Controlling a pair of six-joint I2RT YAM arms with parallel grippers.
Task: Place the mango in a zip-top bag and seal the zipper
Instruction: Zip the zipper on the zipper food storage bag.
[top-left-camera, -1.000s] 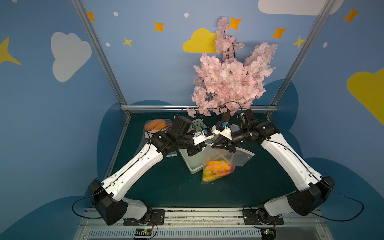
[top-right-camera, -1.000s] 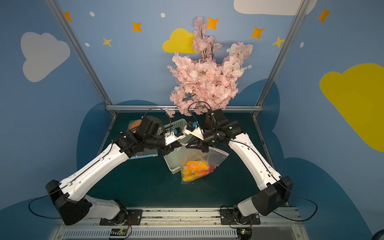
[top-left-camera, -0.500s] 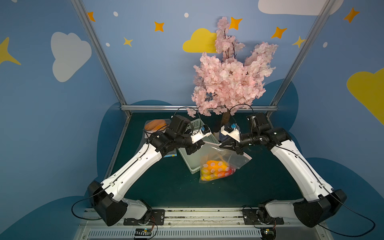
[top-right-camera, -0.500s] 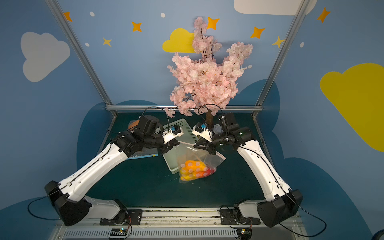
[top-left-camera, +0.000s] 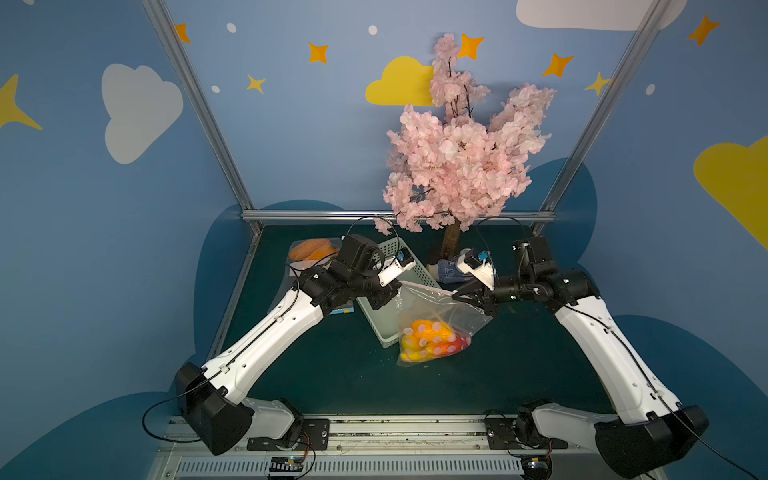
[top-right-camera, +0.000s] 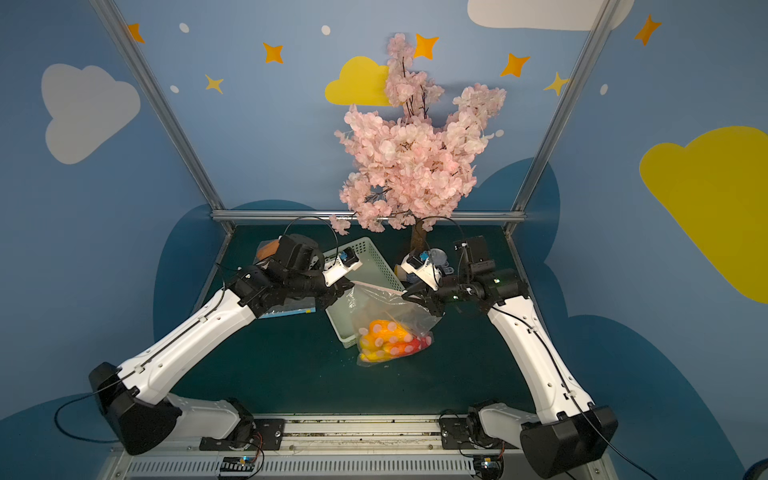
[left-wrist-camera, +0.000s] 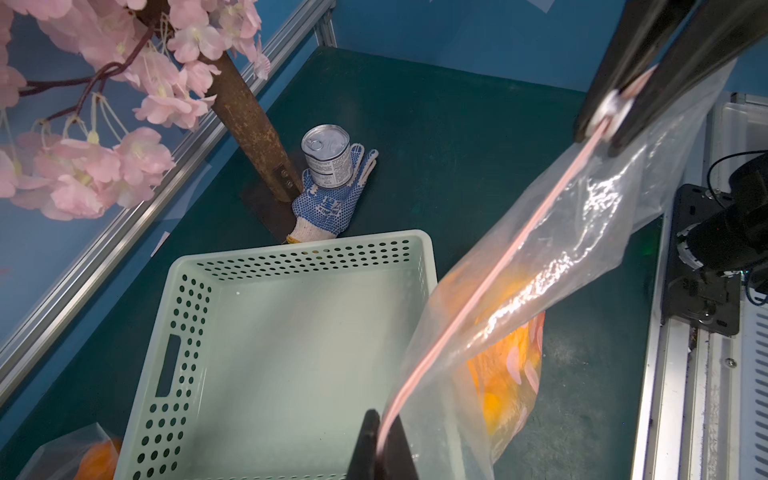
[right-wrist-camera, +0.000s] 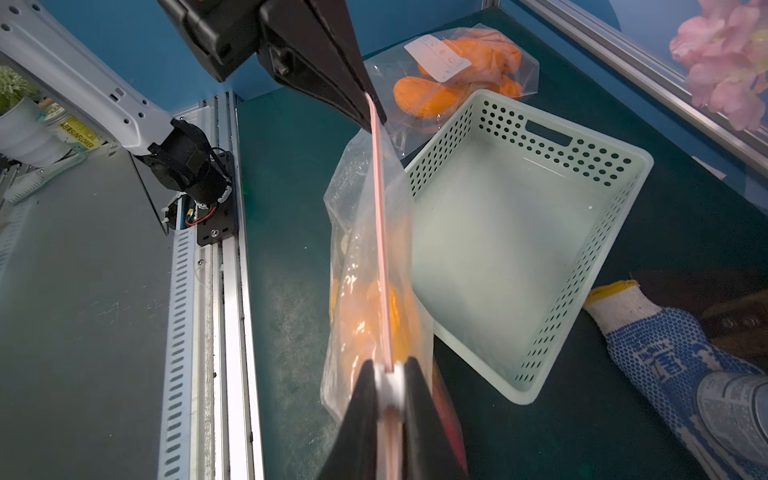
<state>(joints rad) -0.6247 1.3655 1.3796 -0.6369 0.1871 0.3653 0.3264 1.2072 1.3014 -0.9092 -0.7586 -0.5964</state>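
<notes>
Both arms lean inward toward the basket (top-left-camera: 377, 319). The left gripper (top-left-camera: 397, 291) pinches one end of the zip-top bag (top-left-camera: 440, 309) and the right gripper its zipper slider, with the bag stretched between them.

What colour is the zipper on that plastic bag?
Pale pink. The zipper shows best in the right wrist view.

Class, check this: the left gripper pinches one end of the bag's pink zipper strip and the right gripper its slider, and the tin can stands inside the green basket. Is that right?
No. The left wrist view shows the tin can standing on the blue-dotted glove beside the tree trunk, outside the basket. The zipper strip is pinched at one end and at the slider.
</notes>
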